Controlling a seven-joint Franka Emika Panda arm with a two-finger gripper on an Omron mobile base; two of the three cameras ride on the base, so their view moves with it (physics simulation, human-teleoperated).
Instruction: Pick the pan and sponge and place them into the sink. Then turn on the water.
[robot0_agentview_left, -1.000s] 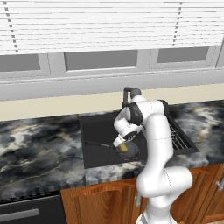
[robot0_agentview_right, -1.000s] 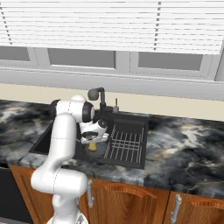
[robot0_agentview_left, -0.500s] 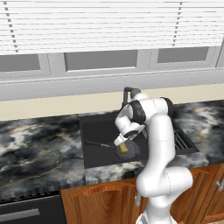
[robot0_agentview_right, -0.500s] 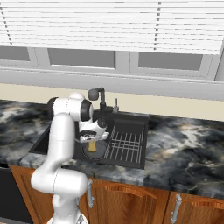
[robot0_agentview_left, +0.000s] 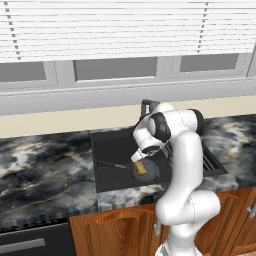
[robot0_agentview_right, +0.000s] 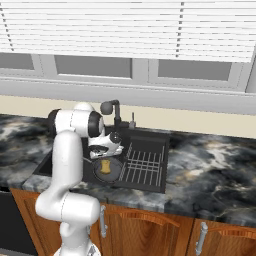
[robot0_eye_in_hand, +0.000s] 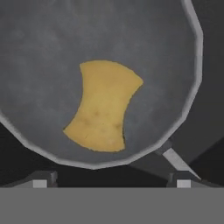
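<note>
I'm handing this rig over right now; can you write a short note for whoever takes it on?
Gripper: open, empty, hovering just above the pan.
Pan: lying in the sink, near its front, handle pointing left.
Sponge: lying flat inside the pan.
Done: pan and sponge are both in the sink.
Left: turn on the water at the faucet; no stream is running.

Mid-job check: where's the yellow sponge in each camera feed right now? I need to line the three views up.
Left base view: sponge right of centre, lying in the pan inside the sink, just below the open claw.
Right base view: sponge left of centre, in the pan, beside the dish rack.
Hand view: sponge at centre, on the pan floor.
Shared landmark: the pan's round rim around the sponge.
</note>
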